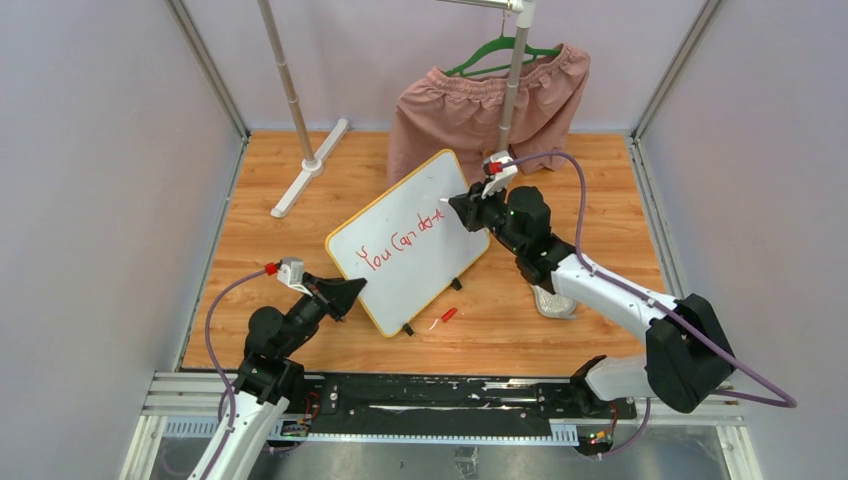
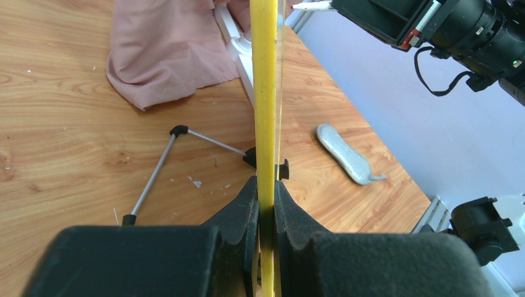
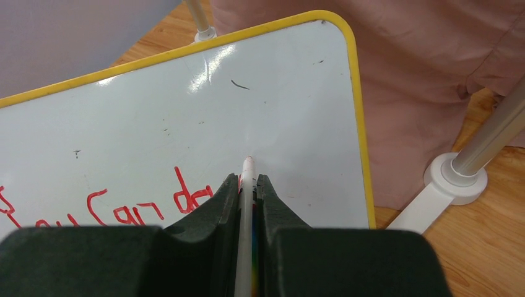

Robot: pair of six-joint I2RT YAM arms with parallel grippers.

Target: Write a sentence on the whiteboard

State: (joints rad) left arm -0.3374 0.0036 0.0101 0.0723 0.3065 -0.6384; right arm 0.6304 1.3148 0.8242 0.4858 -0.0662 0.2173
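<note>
The whiteboard (image 1: 425,215), white with a yellow frame and black feet, stands tilted on the wooden table. Red writing (image 1: 400,245) reads about "You Can do" across it, also in the right wrist view (image 3: 133,207). My left gripper (image 1: 345,292) is shut on the board's near left yellow edge (image 2: 266,111). My right gripper (image 1: 458,203) is shut on a thin white marker (image 3: 246,185), its tip at the board surface just right of the last red letters. The board (image 3: 186,111) fills much of the right wrist view.
Pink shorts (image 1: 480,105) hang on a green hanger from a white rack (image 1: 300,120) behind the board. A red marker cap (image 1: 447,316) lies near the board's front foot. A grey insole-shaped object (image 1: 555,300) lies under the right arm. A metal board stand (image 2: 155,170) lies behind.
</note>
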